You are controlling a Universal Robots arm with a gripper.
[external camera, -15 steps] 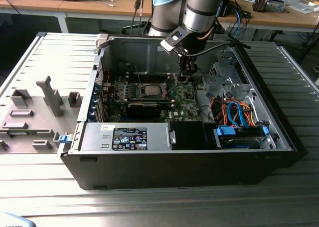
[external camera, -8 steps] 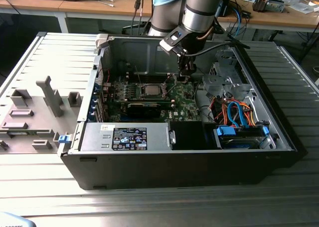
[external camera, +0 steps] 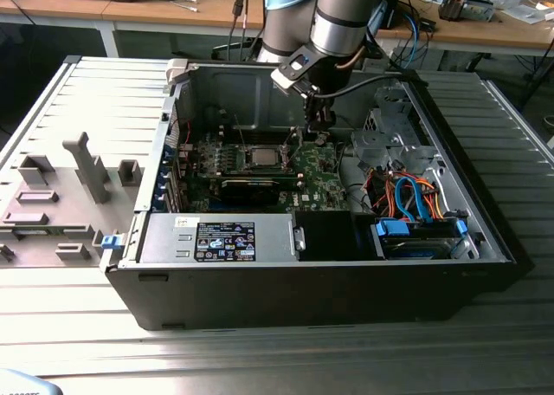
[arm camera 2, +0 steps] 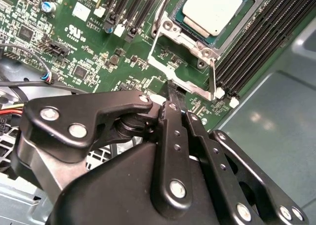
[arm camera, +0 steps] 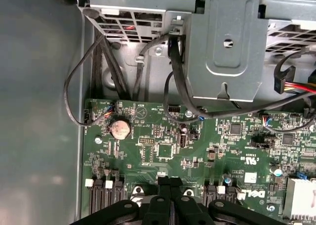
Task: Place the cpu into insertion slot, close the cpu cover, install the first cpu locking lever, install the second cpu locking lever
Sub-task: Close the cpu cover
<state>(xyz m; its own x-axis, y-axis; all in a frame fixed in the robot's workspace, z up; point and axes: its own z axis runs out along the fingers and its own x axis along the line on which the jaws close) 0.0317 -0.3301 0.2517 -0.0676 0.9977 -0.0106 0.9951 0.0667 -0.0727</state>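
Inside the open computer case point(external camera: 320, 282) lies the cpu point(external camera: 262, 158), a silver-topped square chip point(arm camera 2: 212, 8) sitting in the insertion slot point(arm camera 2: 183, 82) on the green motherboard. The silvery cpu cover point(arm camera 2: 187, 40) stands open beside the chip. Thin wire levers point(arm camera 2: 213, 77) run beside the socket. My gripper point(external camera: 317, 135) hangs over the board just to the exterior view's right of the socket. Its black fingertips are pressed together in both wrist views, close to the socket's corner point(arm camera 2: 173, 94) point(arm camera: 170, 181), with nothing seen between them.
A long black expansion card point(external camera: 251, 187) lies in front of the socket. A grey power supply point(external camera: 221, 237) and a drive bay with blue and orange cables point(external camera: 415, 200) line the case front. Black cables point(arm camera: 106, 62) and a metal cage point(arm camera: 227, 42) stand beyond the board. Memory slots point(arm camera 2: 266, 37) flank the socket.
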